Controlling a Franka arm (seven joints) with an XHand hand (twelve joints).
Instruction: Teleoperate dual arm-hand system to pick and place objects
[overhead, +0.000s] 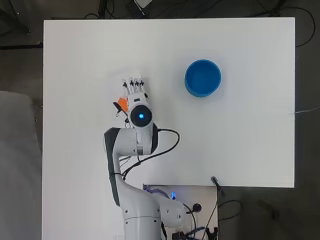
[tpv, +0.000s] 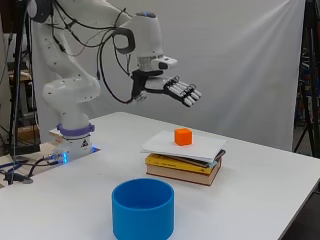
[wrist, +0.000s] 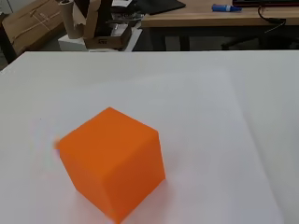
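1. Orange cube (tpv: 183, 136): all sides equal, so no long axis. It sits flat on one face, upright. In the wrist view (wrist: 112, 163) one vertical edge is turned toward the camera, with two side faces and the top showing.
2. Location of cube: on a white sheet (tpv: 182, 145) that tops a stack of books (tpv: 184, 169). The stack lies on the white table (tpv: 260, 190), at about 2 o'clock from the blue bowl in the side view. In the overhead view only a sliver of the cube (overhead: 121, 104) shows, at 9 o'clock from the arm's wrist.
3. Hand (tpv: 177, 89): black and white, held in the air above the cube and apart from it. Fingers are straight and spread, palm facing down, holding nothing. In the overhead view the hand (overhead: 134, 86) points toward 12 o'clock.
4. Arm (tpv: 70, 90): white, bent at the elbow, reaching from its base at the table edge out over the stack.
5. Cube appearance: plain matt orange, sharp edges, unmarked faces.
6. Blue bowl (tpv: 143, 208): round, straight-walled, upright, well apart from the stack; at 2 o'clock from the hand in the overhead view (overhead: 203, 78).
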